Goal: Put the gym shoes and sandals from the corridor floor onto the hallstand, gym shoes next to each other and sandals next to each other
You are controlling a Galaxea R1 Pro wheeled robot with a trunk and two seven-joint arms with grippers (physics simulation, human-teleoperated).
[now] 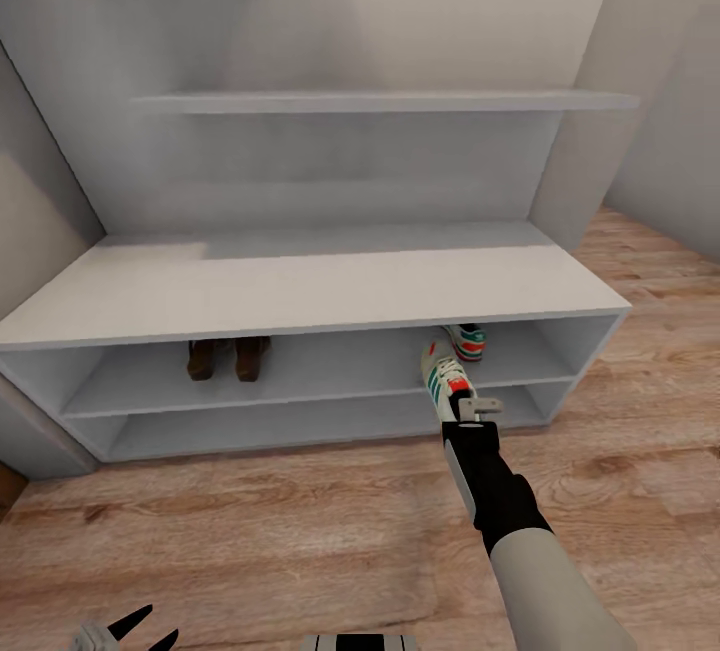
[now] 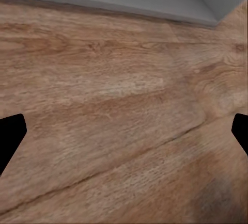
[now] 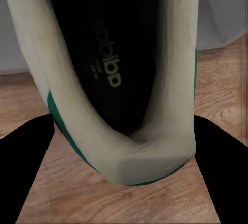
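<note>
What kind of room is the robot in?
Probably a hallway in a home. There is a wide light-grey shoe rack with open tiers, dark brown leather sandals on its shelf, and a light brown wood-plank floor. The right gripper holds a white sneaker with green stripes.

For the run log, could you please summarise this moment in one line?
right gripper: shut on gym shoe | hallstand: sandals, other gym shoe | left gripper: open

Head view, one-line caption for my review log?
Right gripper holds a white green-striped sneaker at the light-grey rack's shelf beside its mate.
</note>
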